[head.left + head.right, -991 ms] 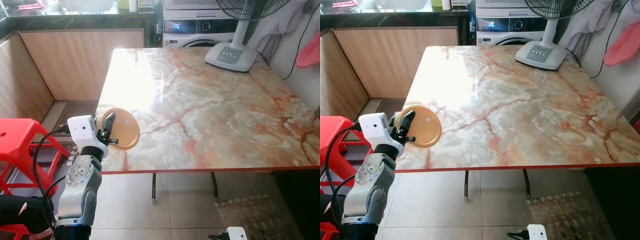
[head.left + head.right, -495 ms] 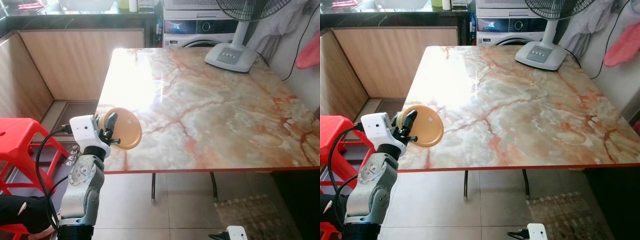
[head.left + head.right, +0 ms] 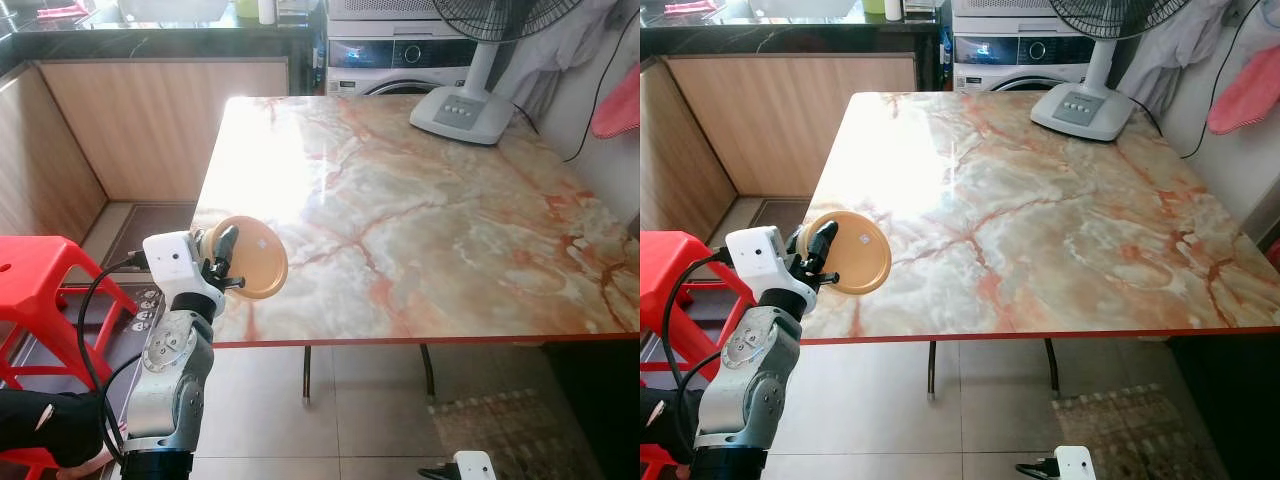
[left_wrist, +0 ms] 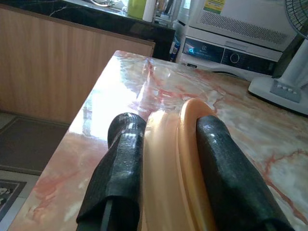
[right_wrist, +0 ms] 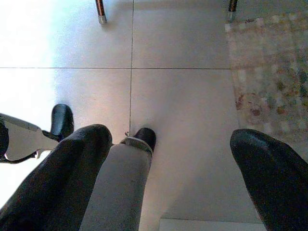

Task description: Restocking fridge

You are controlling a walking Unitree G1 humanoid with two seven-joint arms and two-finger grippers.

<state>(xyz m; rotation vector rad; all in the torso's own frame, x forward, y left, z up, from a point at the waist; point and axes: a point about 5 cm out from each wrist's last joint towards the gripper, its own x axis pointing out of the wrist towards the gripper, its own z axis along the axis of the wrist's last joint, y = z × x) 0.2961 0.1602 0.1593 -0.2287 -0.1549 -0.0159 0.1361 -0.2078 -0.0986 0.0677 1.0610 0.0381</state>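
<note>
in the left eye view the left hand [image 3: 226,262] is grasping a tan plastic plate [image 3: 252,258] by its rim, holding it on edge over the near left corner of the marble worktop [image 3: 420,220]; the worktop is glaring white where light is falling on it; a white fan base [image 3: 462,110] is standing at its far right corner, and a washing machine [image 3: 400,52] is sitting behind it; a wooden cabinet wall [image 3: 150,120] is running along the left, and a red stool [image 3: 40,290] is standing on the tiled floor [image 3: 330,420] beside the arm; in the right eye view a patterned rug [image 3: 1130,430] is lying under the worktop's right side; in the left wrist view two black fingers [image 4: 120,163] are pinching the plate's edge, with the worktop stretching beyond; in the right wrist view the right hand [image 5: 171,178] is hanging released, fingers spread wide, above the floor tiles beside the rug.
</note>
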